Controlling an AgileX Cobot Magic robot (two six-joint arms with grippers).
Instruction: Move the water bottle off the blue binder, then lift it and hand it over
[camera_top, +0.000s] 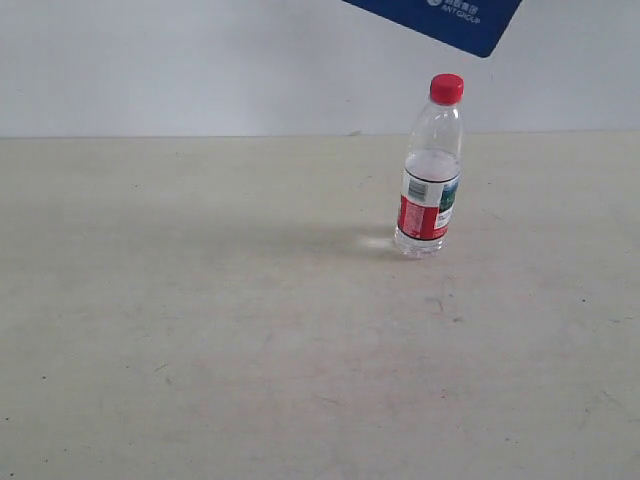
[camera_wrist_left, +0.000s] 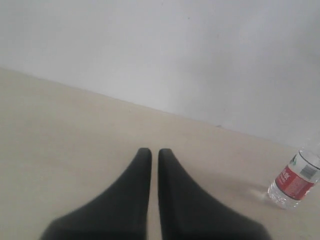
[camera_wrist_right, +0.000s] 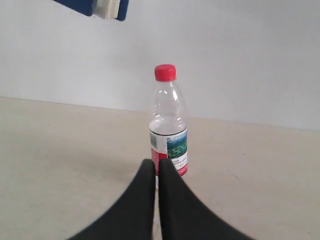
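Observation:
The water bottle (camera_top: 431, 170) stands upright on the beige table, clear with a red cap and a red, white and green label. It also shows in the left wrist view as the water bottle (camera_wrist_left: 295, 181) far off to one side, and in the right wrist view as the water bottle (camera_wrist_right: 168, 127) straight ahead of the fingers. The blue binder (camera_top: 445, 20) hangs in the air above the bottle at the top edge, tilted; its corner with white pages (camera_wrist_right: 102, 7) shows too. My left gripper (camera_wrist_left: 154, 152) is shut and empty. My right gripper (camera_wrist_right: 156, 163) is shut, empty, well short of the bottle.
A pale wall (camera_top: 200, 60) runs behind the beige table (camera_top: 250, 350). What holds the binder up is out of view. Neither arm shows in the exterior view.

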